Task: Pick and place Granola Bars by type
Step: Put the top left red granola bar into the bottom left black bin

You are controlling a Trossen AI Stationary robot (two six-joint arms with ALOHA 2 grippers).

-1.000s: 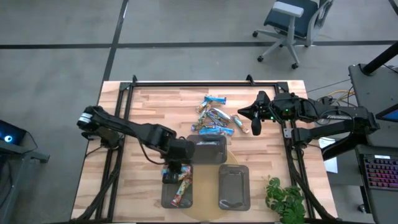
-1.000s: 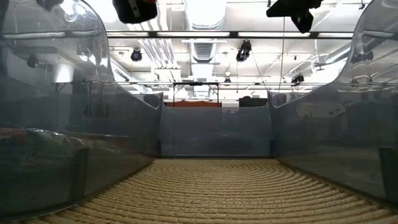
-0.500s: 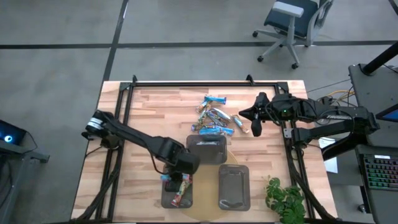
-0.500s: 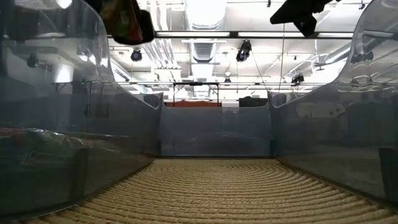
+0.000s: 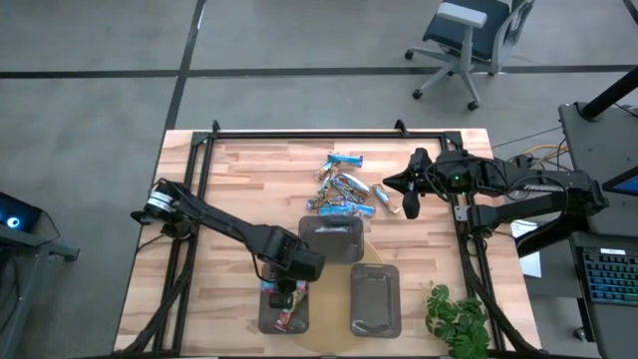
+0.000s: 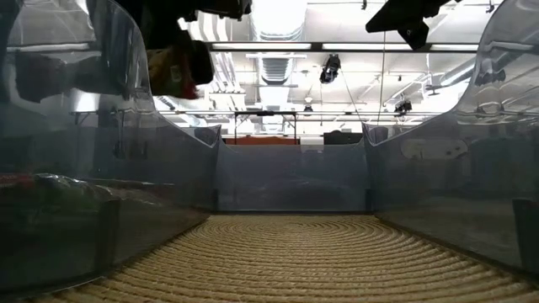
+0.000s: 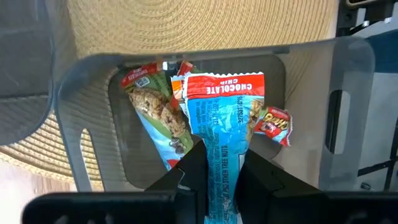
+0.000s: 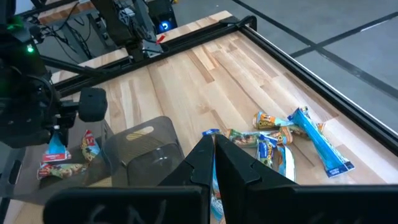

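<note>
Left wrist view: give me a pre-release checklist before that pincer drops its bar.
1. Left pincer shut on the blue bar: ok.
2. Bar over the left tray, not the mat: ok.
3. Bars already in that tray match the held type: cannot tell.
4. Right pincer clear, waiting beside the pile: ok.
5. Bar low enough to drop without bouncing out: cannot tell.

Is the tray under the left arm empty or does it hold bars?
It holds bars. The tray has several wrapped bars lying inside, while the left gripper hangs above, gripping a blue bar.
</note>
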